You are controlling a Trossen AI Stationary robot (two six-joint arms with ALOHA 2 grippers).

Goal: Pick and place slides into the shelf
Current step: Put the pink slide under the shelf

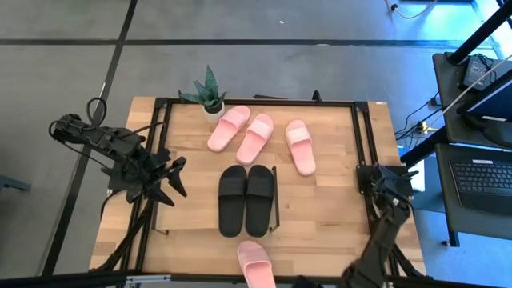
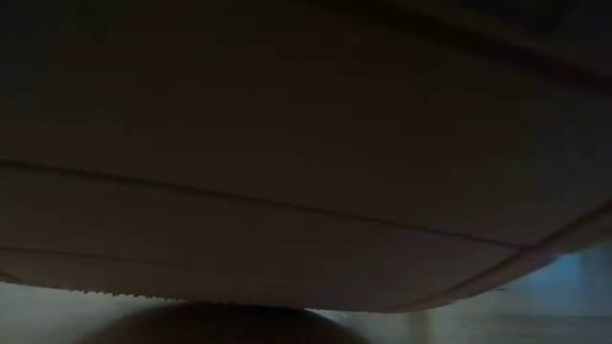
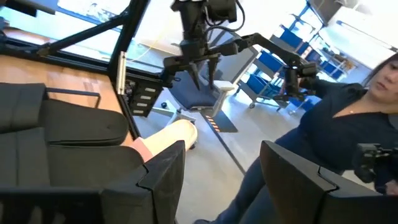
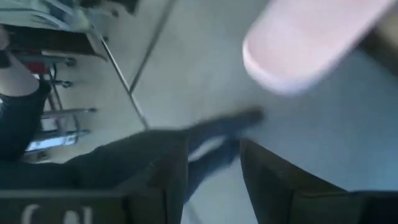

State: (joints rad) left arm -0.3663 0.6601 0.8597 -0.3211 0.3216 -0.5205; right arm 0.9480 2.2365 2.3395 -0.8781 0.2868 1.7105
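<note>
Lone pale pink open-toe slide sandal point(image 1: 254, 270) is left overhanging the tabletop's point(image 1: 320, 240) near edge, probably best gripped by its strap. Left tool point(image 1: 170, 180) and right tool point(image 1: 386, 178) are spread, nothing held.

**Pink, black and pale wood**

My arms are dark all over, and so are my left gripper point(image 1: 166, 183) and right gripper point(image 1: 390, 186). The shelf point(image 1: 320, 210) is light wood grain, framed in thin black metal. At twelve o'clock lie three pale pink slides point(image 1: 260, 138); at the centre, a matte black pair point(image 1: 246, 198); at six, another pink one point(image 1: 255, 262). The plant point(image 1: 207, 94) is green in a white pot.
</note>
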